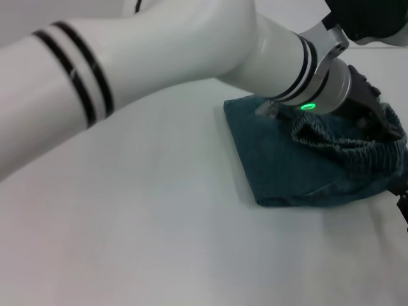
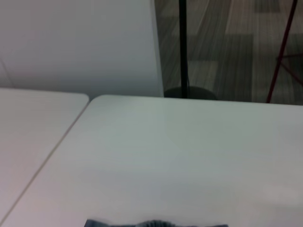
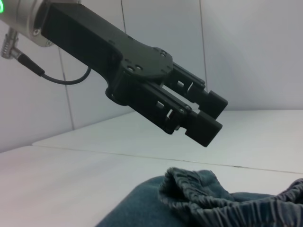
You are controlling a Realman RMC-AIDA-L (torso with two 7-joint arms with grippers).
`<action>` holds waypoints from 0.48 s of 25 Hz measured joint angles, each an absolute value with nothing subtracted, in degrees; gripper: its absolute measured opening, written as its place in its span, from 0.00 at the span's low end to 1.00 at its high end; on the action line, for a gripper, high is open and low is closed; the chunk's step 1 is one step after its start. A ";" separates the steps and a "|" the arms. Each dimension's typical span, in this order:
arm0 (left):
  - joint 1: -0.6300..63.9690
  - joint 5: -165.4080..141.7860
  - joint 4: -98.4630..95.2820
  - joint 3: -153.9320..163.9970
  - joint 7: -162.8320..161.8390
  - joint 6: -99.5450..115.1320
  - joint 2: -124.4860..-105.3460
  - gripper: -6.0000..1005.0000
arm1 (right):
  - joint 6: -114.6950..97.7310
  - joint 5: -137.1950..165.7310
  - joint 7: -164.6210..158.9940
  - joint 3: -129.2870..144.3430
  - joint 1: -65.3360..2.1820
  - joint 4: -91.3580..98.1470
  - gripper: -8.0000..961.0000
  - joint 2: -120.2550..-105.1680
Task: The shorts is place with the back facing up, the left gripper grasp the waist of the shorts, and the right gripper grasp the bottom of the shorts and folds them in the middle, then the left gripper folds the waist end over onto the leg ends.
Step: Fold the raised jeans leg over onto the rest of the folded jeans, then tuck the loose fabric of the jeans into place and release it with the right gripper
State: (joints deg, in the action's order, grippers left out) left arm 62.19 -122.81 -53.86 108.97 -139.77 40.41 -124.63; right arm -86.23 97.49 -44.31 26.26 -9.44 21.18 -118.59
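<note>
The shorts (image 1: 306,162) lay folded in a bundle on the desk (image 1: 159,223), the waist (image 1: 347,143) bunched on top toward the right. My left gripper (image 3: 208,116) hovered just above that ruffled band — jaws a little over half open, holding nothing. Of the right gripper I could only see a dark edge, so I could not tell its state. The risk I saw: the puckered waist looked loose and humped — a low pass could snag it and drag the fold open.

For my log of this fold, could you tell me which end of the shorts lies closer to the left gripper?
The waist, the ruffled elastic band, lies just under the left gripper; the flat folded end of the shorts lies farther away.
</note>
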 joint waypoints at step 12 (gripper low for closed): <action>38.31 -117.22 -71.01 99.35 -124.81 41.48 -124.62 0.82 | -92.87 97.49 -51.67 26.28 -9.74 29.12 0.05 -119.21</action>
